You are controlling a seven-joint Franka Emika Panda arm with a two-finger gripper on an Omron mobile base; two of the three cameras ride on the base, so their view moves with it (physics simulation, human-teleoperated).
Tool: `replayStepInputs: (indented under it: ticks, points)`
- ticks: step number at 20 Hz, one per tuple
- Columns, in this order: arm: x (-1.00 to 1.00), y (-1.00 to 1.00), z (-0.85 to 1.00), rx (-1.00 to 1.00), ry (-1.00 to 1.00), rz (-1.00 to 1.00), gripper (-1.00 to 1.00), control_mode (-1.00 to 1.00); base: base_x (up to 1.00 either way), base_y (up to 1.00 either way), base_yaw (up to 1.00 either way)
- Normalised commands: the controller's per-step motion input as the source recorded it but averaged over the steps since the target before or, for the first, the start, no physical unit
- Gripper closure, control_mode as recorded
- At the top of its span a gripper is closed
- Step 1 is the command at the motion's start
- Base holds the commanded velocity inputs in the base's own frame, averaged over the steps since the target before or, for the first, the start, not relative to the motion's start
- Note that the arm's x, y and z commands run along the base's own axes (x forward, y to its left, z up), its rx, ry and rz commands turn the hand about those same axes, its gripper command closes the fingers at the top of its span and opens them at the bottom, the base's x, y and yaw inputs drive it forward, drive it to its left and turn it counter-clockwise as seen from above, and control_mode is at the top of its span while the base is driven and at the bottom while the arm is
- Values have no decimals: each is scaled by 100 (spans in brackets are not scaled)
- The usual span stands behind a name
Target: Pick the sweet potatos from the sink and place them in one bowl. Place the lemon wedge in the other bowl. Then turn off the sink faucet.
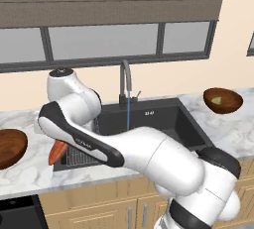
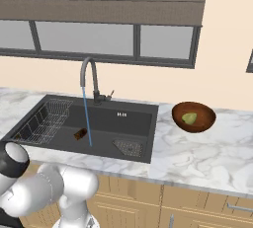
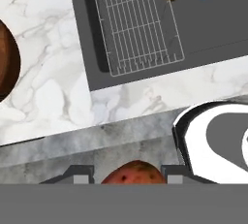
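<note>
1. The orange-red sweet potato [image 1: 57, 152] sits between my fingertips, clear of the counter, over the sink's front left corner; up close its skin [image 3: 134, 173] is reddish with dark specks.
2. The dark brown sweet potato [image 2: 80, 133] lies on the floor of the sink [image 2: 133, 121], just beside the water stream.
3. The sink faucet [image 2: 89, 78] stands upright behind the basin, a thin blue stream running from its spout.
4. The lemon wedge [image 2: 188, 118] rests inside the right bowl [image 2: 193, 117].
5. The left bowl [image 1: 11, 147] sits on the marble left of the sink.
</note>
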Motion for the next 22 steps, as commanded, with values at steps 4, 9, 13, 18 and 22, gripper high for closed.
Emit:
replayStepInputs:
  ticks: [4,9,13,18,22]
  points:
    - [34,57,1,0,12,0,100,-100,0,0,0]
    - [29,64,0,0,4,0,100,-100,0,0,0]
    - [44,68,-5,1,0,0,100,-100,0,0,0]
    - [43,53,-2,7,0,0,100,-100,0,0,0]
    - [35,34,-34,7,0,0,100,-100,0,0,0]
